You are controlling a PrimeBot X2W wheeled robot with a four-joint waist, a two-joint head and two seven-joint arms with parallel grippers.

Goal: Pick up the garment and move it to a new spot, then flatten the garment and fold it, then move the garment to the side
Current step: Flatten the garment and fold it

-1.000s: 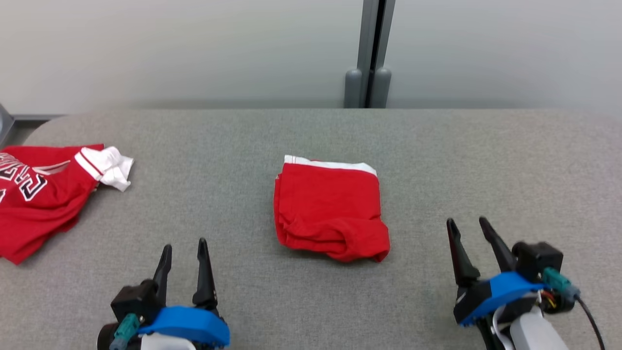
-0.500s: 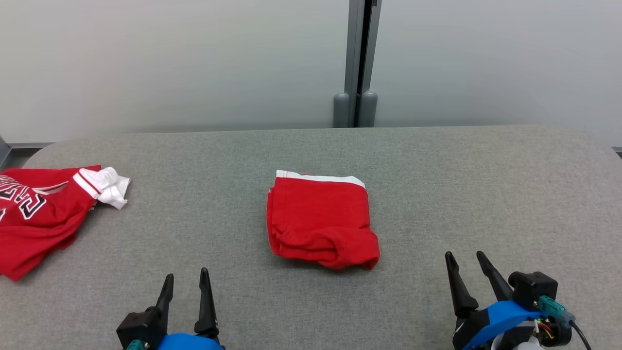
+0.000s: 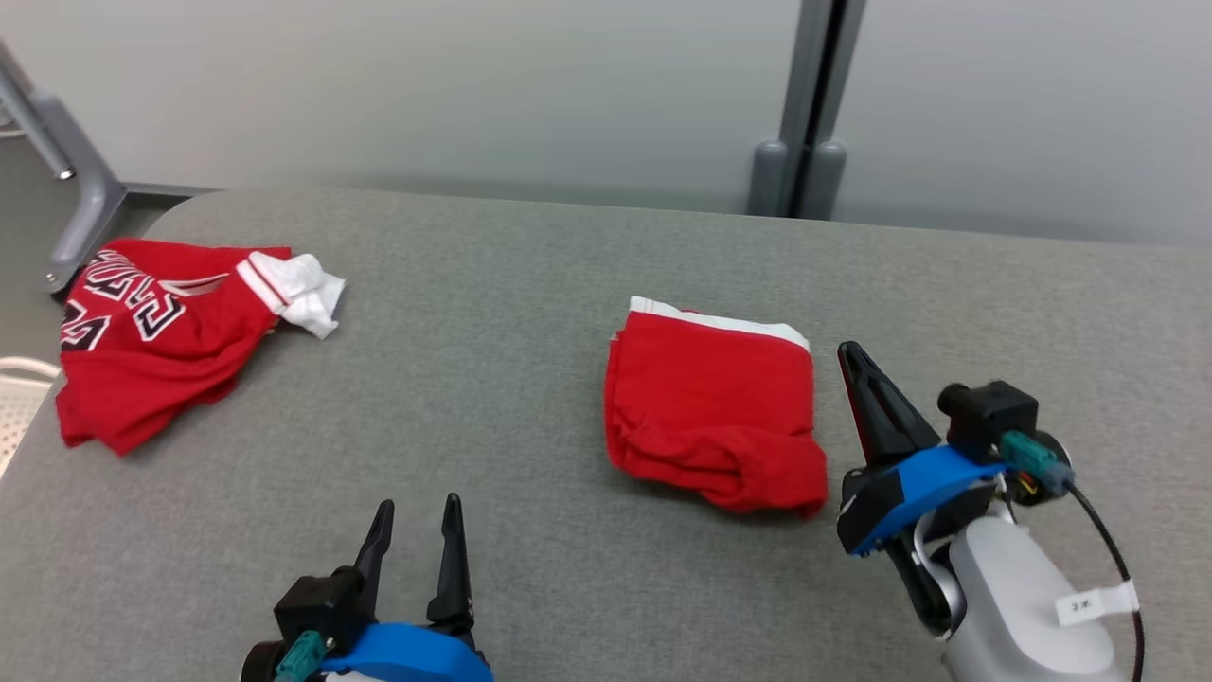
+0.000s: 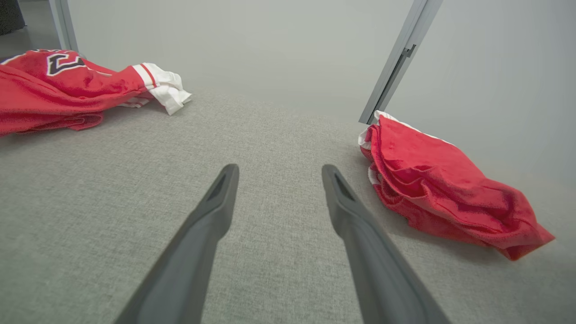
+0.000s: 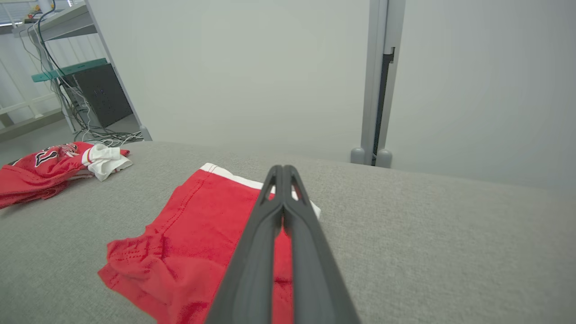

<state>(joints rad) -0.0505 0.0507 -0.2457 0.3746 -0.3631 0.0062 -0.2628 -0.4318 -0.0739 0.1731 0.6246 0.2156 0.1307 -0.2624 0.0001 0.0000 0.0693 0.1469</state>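
Shows folded red garment (image 3: 710, 407), long axis near-far, white band far, on grey table (image 3: 521, 284) before pale wall (image 3: 473, 85). Holds left gripper (image 3: 418, 504) jaws apart, right gripper (image 3: 846, 350) jaws together.

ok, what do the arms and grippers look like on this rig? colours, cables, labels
Both match: left gripper and right gripper each have two long, dark, tapering fingers on a black block, with a blue collar and a teal connector. The right arm also shows a black cable and a pale grey forearm with a small white label, its marking too small to read.
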